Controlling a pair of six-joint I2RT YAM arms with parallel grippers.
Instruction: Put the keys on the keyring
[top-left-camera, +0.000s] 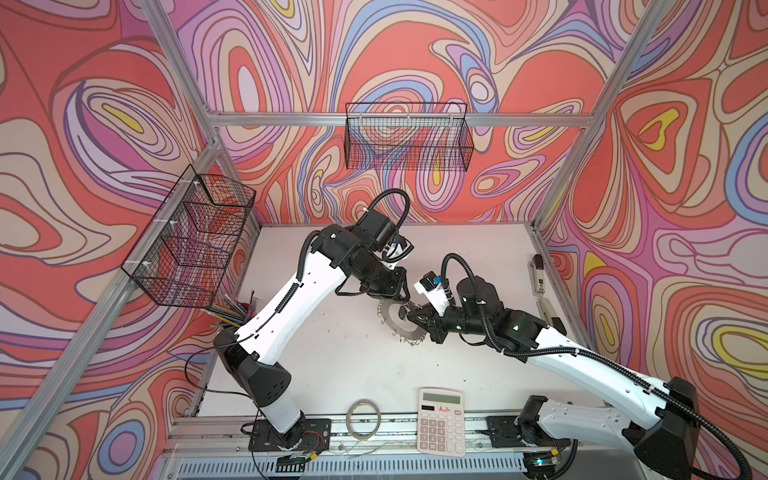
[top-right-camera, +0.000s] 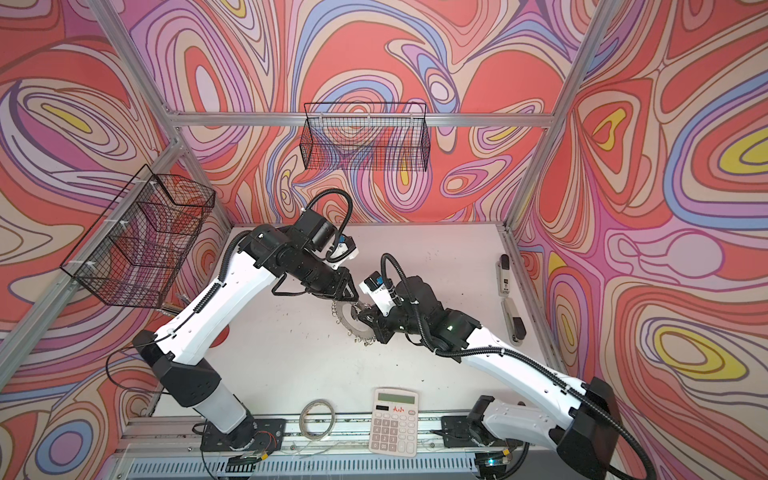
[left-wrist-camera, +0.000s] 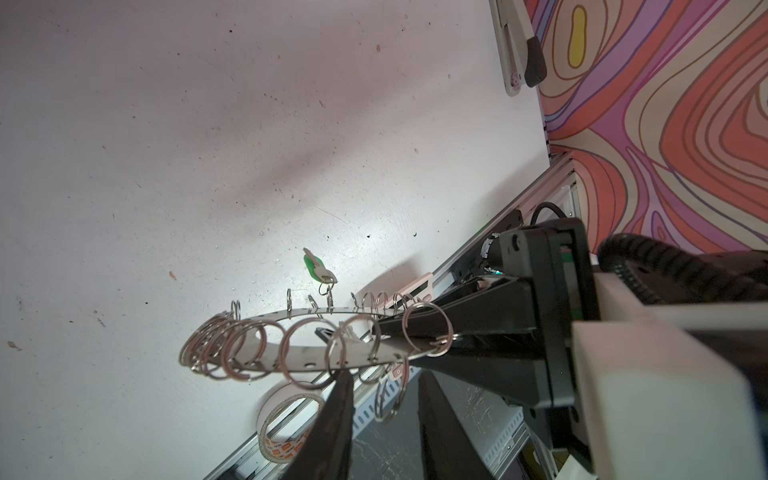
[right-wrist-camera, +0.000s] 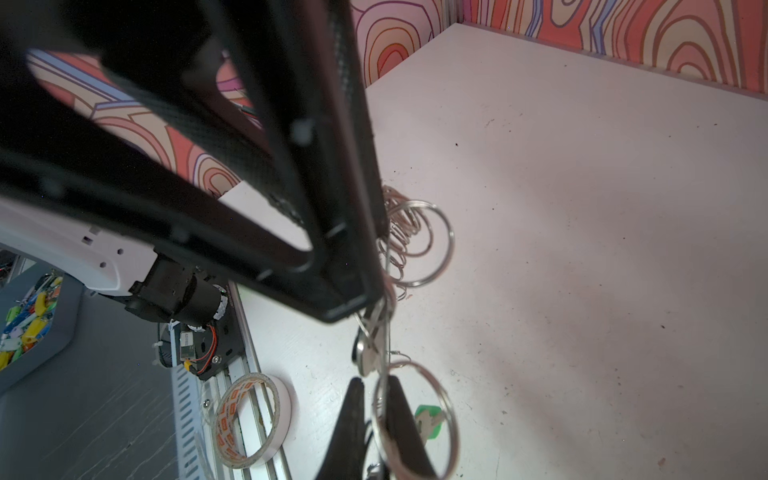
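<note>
The keyring (top-left-camera: 395, 323), a flat silver disc edged with wire loops, hangs above the table in both top views (top-right-camera: 348, 322). My right gripper (right-wrist-camera: 376, 386) is shut on its thin rim, with the disc edge-on between the fingers. In the left wrist view my left gripper (left-wrist-camera: 386, 374) sits just under the disc (left-wrist-camera: 299, 353), open, with one loose loop (left-wrist-camera: 388, 399) dangling in the gap. A key with a green tag (left-wrist-camera: 315, 266) hangs from a loop on the far rim; the right wrist view shows it too (right-wrist-camera: 428, 419). A second silver key (right-wrist-camera: 369, 353) with a dark edge hangs by the left gripper's tip.
A tape roll (top-left-camera: 364, 417) and a calculator (top-left-camera: 440, 422) lie at the table's front edge. Two staplers (top-left-camera: 537, 276) (top-left-camera: 550, 316) lie along the right edge. Wire baskets (top-left-camera: 189, 241) (top-left-camera: 407, 137) hang on the walls. A bin of coloured tags (right-wrist-camera: 29, 320) stands off the table.
</note>
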